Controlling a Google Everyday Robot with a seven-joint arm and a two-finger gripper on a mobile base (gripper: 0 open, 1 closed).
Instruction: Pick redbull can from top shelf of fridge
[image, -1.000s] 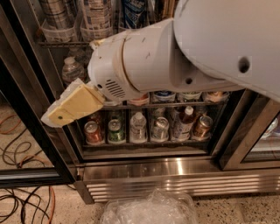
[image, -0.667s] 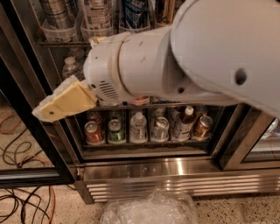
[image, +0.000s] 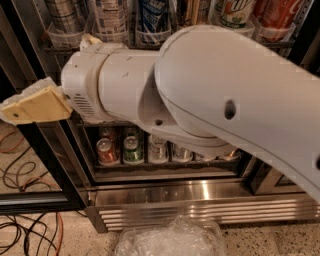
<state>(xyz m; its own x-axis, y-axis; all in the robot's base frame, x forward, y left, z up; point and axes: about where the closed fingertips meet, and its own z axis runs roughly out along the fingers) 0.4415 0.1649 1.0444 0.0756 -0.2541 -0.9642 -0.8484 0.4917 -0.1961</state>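
Observation:
The redbull can (image: 152, 16), blue and silver, stands in a clear tray on the top shelf (image: 64, 39), between a white can with blue print (image: 112, 17) and a brown-gold can (image: 235, 11). A plain silver-grey can (image: 64, 12) is further left. My gripper (image: 31, 105), tan-coloured, is at the far left, below and left of the can row, in front of the fridge's black door frame (image: 40, 150). It holds nothing that I can see. My white arm (image: 210, 95) hides the middle of the fridge.
Short soda cans (image: 120, 149) stand on the low rack above the stainless-steel base grille (image: 200, 212). A red can (image: 275, 12) is at top right. Cables (image: 20, 232) lie on the floor at left. Crumpled clear plastic (image: 170, 240) lies at the bottom.
My gripper has moved left, from the fridge opening to the door frame. The arm has swung with it and fills more of the view.

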